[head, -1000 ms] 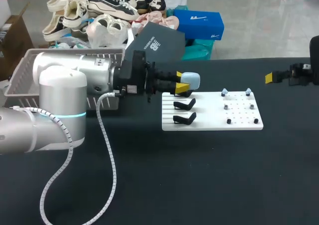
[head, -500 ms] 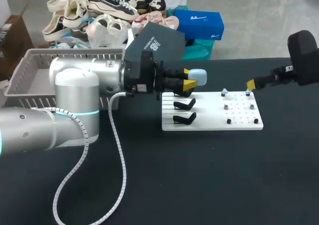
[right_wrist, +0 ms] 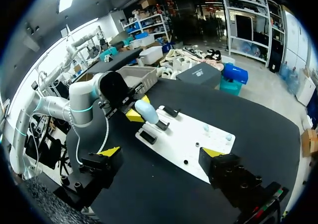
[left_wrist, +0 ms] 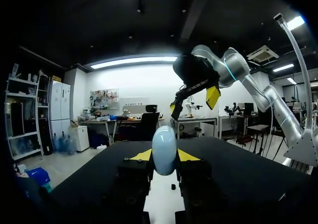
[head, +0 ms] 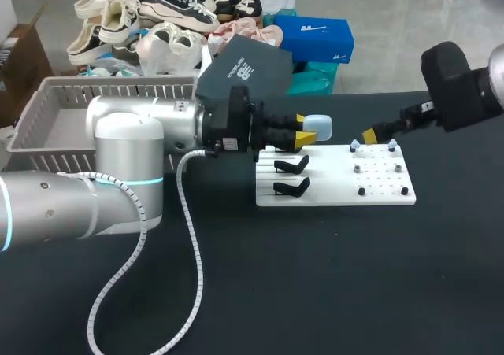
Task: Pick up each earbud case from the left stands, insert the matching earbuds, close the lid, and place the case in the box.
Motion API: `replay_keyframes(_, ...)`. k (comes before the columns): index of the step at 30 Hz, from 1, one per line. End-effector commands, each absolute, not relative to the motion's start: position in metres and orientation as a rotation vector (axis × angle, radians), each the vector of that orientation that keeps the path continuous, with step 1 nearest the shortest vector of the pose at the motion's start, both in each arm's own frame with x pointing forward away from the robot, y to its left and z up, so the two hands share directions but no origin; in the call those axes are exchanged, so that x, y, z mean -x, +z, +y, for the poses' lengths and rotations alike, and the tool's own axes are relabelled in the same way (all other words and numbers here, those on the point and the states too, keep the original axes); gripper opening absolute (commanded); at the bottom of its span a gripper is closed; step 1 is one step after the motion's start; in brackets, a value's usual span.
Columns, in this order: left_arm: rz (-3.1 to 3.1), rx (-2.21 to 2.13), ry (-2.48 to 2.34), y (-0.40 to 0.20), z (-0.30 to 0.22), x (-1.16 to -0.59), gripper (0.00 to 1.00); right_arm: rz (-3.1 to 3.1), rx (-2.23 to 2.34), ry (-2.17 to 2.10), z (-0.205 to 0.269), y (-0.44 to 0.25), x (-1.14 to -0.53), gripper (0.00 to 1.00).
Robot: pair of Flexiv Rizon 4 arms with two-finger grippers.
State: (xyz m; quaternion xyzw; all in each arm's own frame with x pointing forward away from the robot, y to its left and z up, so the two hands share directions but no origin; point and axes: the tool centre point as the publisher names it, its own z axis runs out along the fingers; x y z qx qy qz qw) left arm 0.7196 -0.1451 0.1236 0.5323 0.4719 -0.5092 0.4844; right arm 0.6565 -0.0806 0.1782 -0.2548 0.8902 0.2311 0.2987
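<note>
The silver left arm (head: pixel 142 127) reaches in level from the left. Its black, yellow-tipped left gripper (head: pixel 303 130) is clamped from both sides on a pale blue oval earbud case (head: pixel 317 124). The black-wristed right arm (head: pixel 453 87) angles down from the right, and the fingers of its yellow-tipped right gripper (head: pixel 379 134) are spread wide apart.

On the table (head: pixel 315 292) a board (head: pixel 339 183) lies near the middle, and a basket (head: pixel 47 111) stands at the far left edge. Three stands (head: pixel 291 164) sit on the board's left part, one before the other; two earbuds (head: pixel 355 145) sit at its far right part. The case (head: pixel 316 124), between the fingers of the left gripper (head: pixel 303 134), is above the board's far left corner. The right gripper (head: pixel 379 137) is well above the earbuds.
</note>
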Motion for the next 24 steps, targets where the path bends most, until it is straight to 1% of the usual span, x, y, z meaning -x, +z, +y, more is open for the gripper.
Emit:
replay_keyframes(1,1.155,-1.312,-1.248,0.123,-0.146,-0.722,0.0,2.371,0.678,0.608,-0.072,0.175,-0.658,1.0)
replay_keyframes(8,1.168,-1.318,-1.243,0.121,-0.146,-0.721,0.0,2.38,0.688,0.615,-0.065,0.171,-0.659,1.0)
replay_keyframes(12,1.168,-1.318,-1.243,0.121,-0.146,-0.721,0.0,2.372,0.714,0.63,-0.053,0.171,-0.661,1.0)
replay_keyframes(24,1.168,-1.318,-1.243,0.121,-0.146,-0.721,0.0,2.412,0.727,0.684,-0.033,0.152,-0.679,1.0)
